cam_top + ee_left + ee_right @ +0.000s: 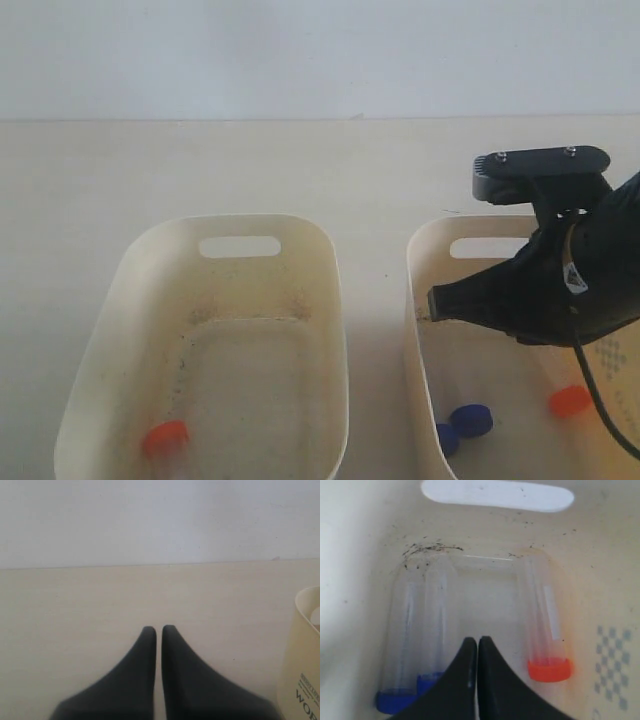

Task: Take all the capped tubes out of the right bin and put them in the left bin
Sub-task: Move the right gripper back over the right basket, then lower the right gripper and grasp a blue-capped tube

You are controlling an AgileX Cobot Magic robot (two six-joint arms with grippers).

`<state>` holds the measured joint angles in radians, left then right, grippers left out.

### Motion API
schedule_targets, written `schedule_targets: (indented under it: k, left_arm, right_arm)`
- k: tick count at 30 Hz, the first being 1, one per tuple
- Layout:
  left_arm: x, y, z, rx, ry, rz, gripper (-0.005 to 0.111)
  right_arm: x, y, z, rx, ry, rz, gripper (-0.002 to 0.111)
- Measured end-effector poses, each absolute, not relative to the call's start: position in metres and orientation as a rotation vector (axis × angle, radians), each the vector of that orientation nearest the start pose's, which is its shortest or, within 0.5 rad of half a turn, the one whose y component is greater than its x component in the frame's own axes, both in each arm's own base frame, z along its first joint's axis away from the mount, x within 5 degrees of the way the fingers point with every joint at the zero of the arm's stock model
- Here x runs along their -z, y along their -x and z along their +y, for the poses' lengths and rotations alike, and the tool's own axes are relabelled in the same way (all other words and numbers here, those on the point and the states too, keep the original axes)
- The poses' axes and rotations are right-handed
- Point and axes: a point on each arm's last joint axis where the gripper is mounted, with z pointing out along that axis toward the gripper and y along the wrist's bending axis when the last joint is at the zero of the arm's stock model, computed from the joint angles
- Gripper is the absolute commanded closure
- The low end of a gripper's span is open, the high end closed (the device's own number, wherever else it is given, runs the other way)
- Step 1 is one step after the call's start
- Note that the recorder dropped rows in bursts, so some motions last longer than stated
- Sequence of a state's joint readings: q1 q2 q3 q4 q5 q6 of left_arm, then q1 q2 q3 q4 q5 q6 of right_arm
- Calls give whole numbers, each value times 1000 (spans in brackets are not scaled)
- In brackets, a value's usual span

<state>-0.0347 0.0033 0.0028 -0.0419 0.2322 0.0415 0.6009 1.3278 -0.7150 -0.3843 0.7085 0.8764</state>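
Note:
The left bin holds one clear tube with an orange-red cap near its front. In the right bin lie two blue-capped tubes and one orange-capped tube. My right gripper hangs shut and empty over the right bin's floor. In the right wrist view its tips sit between the blue-capped tubes and the orange-capped tube, touching none. My left gripper is shut and empty over bare table; it is out of the exterior view.
The right bin's wall carries a diamond dot pattern and a handle slot, with dark specks on the floor. In the left wrist view a cream bin's outer wall with a printed label stands beside my left gripper.

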Motion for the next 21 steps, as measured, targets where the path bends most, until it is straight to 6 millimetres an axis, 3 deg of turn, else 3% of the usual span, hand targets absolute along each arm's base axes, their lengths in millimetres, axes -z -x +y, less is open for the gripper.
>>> schedule_targets:
  k: [9, 21]
  left_arm:
    - [-191, -56, -3, 33, -38, 1721, 102]
    - [-191, -56, -3, 33, -38, 1721, 102]
  right_arm:
    - [-216, -203, 112, -2, -37, 2696, 108]
    - [-178, -202, 114, 5, -44, 2766, 108]
